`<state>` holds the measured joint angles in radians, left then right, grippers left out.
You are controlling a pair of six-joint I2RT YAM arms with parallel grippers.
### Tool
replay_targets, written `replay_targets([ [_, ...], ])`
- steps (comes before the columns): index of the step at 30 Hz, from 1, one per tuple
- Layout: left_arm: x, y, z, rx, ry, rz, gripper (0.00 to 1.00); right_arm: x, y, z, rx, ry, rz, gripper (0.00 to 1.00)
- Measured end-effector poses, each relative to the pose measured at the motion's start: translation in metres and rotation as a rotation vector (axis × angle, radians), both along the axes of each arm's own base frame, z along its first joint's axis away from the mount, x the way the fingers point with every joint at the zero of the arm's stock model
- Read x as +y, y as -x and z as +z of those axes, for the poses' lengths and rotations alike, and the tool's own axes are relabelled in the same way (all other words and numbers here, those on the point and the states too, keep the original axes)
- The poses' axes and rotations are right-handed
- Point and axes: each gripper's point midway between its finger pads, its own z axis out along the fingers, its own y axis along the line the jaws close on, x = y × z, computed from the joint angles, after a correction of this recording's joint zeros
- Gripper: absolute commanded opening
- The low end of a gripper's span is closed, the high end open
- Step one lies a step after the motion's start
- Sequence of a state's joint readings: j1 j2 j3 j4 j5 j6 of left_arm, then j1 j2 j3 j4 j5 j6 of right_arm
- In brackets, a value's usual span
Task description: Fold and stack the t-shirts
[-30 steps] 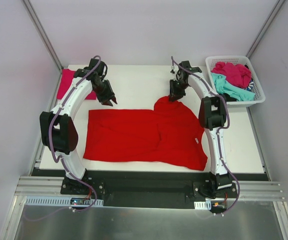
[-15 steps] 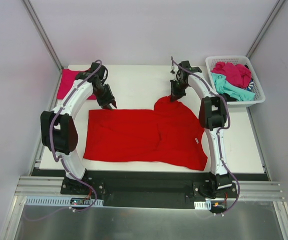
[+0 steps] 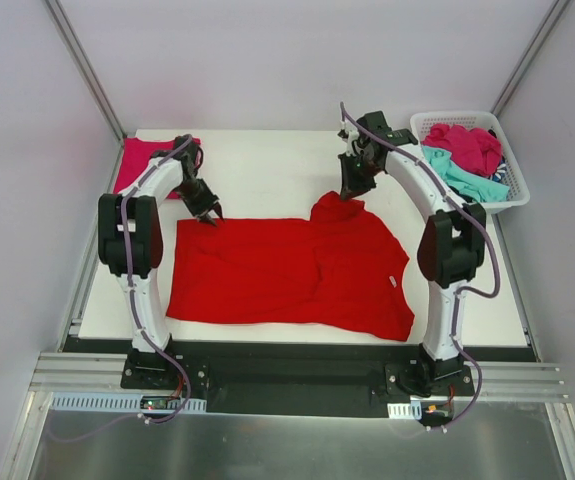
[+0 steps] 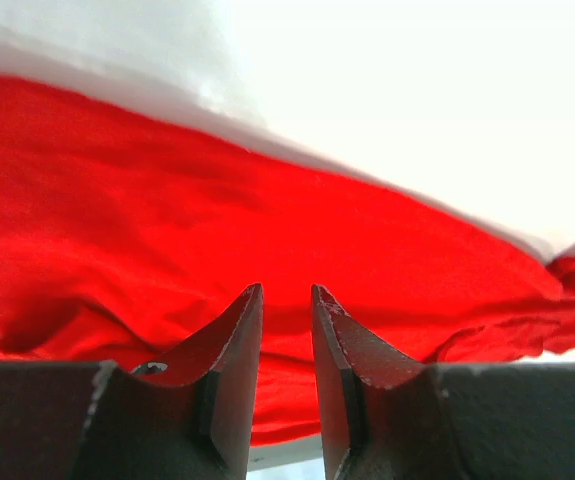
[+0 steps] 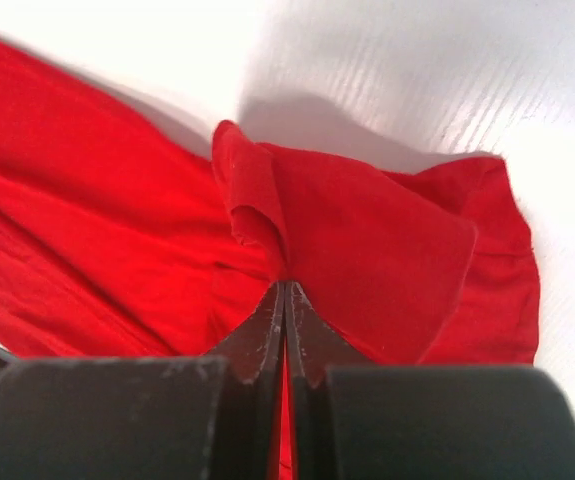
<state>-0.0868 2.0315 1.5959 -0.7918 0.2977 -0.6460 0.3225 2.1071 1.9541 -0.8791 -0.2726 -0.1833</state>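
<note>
Large bright red cloth t-shirt (image 3: 287, 275) lies spread across the middle of the white worktop (image 3: 267, 170). Its near hem runs close to the front edge, esp. at the right corner. Its far edge is straight on the left half and humped up on the right. Open room: a bare strip behind the shirt btwn the two arms, plus narrower strips left & right of it. Folded magenta-pink cloth shirt (image 3: 132, 165) sits at the far-left corner, partly hidden behind the left arm. White plastic lattice basket (image 3: 457, 116) is at the far-right corner, outer side past the worktop's right edge, w/ a magenta shirt (image 3: 467, 145) and a teal shirt (image 3: 462, 182) heaped in it. A dark bit beneath them is too hidden to make out. Left end effector (image 3: 210, 215) is down at the red shirt's far-left corner, fingers narrowly apart w/ red cloth showing through the gap; can't tell if the tips touch cloth. Right end effector (image 3: 350, 193) is clamped together on a fold of the shirt's far edge, cloth drawn up into a peak at the tips. Both wrist views cut the shirt off at the sides.
</note>
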Motion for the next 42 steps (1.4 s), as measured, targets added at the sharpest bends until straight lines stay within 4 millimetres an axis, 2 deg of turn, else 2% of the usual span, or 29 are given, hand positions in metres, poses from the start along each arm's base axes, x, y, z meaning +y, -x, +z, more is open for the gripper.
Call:
replay_targets([
  [3, 0.019, -0.012, -0.008, 0.005, -0.061, 0.037, 0.25, 0.004, 0.01, 0.017, -0.033, -0.008, 0.015, 0.01],
  [5, 0.027, -0.022, -0.005, -0.012, -0.108, 0.048, 0.25, 0.005, 0.013, 0.024, -0.048, -0.013, 0.019, 0.01],
  [11, 0.049, -0.043, 0.009, -0.068, -0.236, 0.076, 0.25, 0.004, 0.018, 0.02, -0.038, -0.007, 0.02, 0.01],
  [17, 0.08, -0.033, 0.003, -0.025, -0.365, 0.111, 0.25, 0.002, 0.024, 0.014, -0.018, 0.001, 0.02, 0.01],
  [23, 0.115, -0.004, -0.018, 0.092, -0.418, 0.162, 0.24, 0.003, 0.026, 0.029, -0.05, -0.012, 0.021, 0.01],
  [26, 0.128, 0.0, -0.02, 0.11, -0.433, 0.187, 0.24, 0.004, 0.031, 0.032, -0.056, -0.014, 0.027, 0.01],
  [31, 0.136, -0.002, -0.019, 0.111, -0.438, 0.201, 0.24, 0.005, 0.038, 0.03, -0.049, -0.011, 0.035, 0.01],
  [36, 0.137, -0.018, -0.017, 0.082, -0.438, 0.196, 0.25, 0.004, 0.044, 0.027, -0.037, -0.005, 0.038, 0.01],
  [42, 0.138, -0.027, -0.02, 0.074, -0.44, 0.183, 0.24, 0.007, 0.048, 0.028, -0.041, -0.005, 0.049, 0.01],
])
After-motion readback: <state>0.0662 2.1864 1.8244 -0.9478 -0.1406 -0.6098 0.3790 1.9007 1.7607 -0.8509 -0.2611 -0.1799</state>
